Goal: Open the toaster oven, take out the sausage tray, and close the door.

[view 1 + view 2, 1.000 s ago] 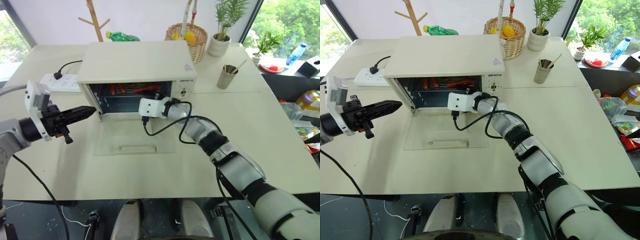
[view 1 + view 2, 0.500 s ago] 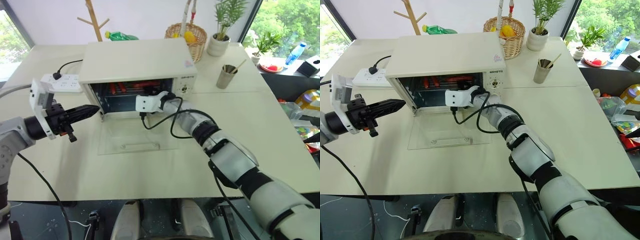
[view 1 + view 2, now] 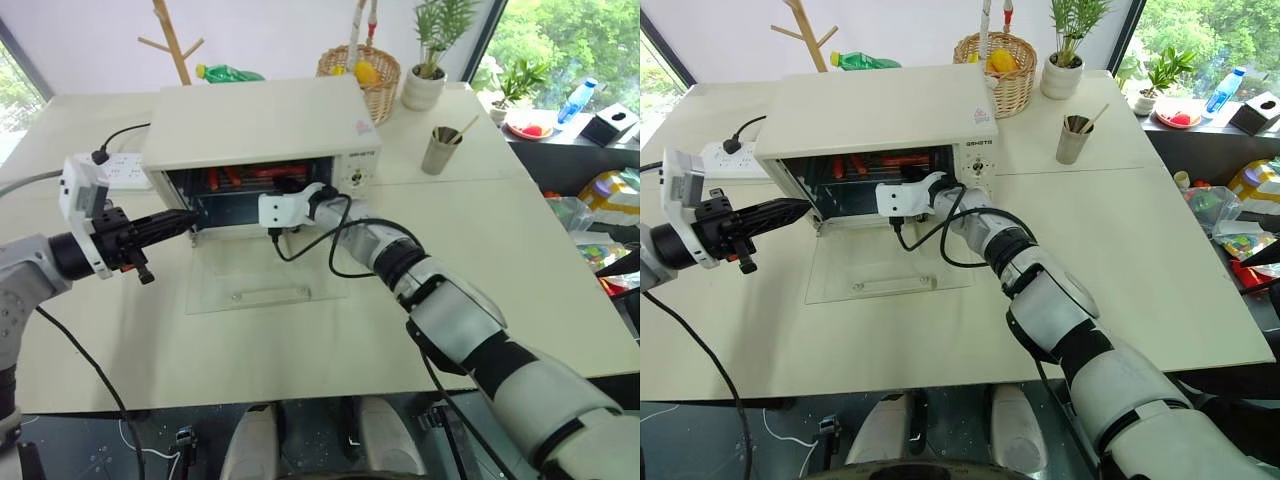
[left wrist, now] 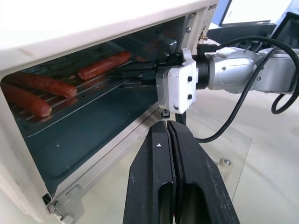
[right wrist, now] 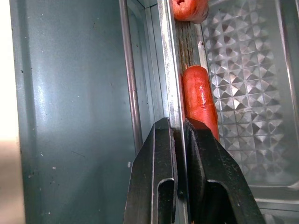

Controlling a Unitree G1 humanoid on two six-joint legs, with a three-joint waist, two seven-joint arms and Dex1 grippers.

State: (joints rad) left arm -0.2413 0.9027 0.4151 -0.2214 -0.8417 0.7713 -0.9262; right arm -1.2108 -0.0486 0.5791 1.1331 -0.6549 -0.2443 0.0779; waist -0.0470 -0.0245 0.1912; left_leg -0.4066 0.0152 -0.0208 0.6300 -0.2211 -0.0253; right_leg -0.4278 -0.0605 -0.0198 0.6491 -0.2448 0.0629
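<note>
The cream-white toaster oven (image 3: 260, 120) stands open at the back of the table. Its glass door (image 3: 300, 270) lies flat in front of it, bar handle (image 3: 268, 296) toward me. Inside, the ribbed metal sausage tray (image 5: 243, 93) holds several red-orange sausages (image 5: 198, 100). My right gripper (image 5: 180, 123) reaches into the oven, shut on the tray's front rim (image 5: 169, 70) beside one sausage. My left gripper (image 4: 167, 125) is shut with nothing in it. It hovers level at the oven's left front corner (image 3: 190, 217), pointing at the opening.
A white power strip (image 3: 125, 165) lies left of the oven. Behind it are a green bottle (image 3: 225, 73) and a wooden rack (image 3: 170, 40). A wicker basket (image 3: 365, 75), a potted plant (image 3: 425, 85) and a metal cup (image 3: 437, 150) stand at the back right.
My right gripper has pushed deeper into the oven and its fingers have closed on the tray's rim. The left gripper has held still. The camera has shifted a little.
</note>
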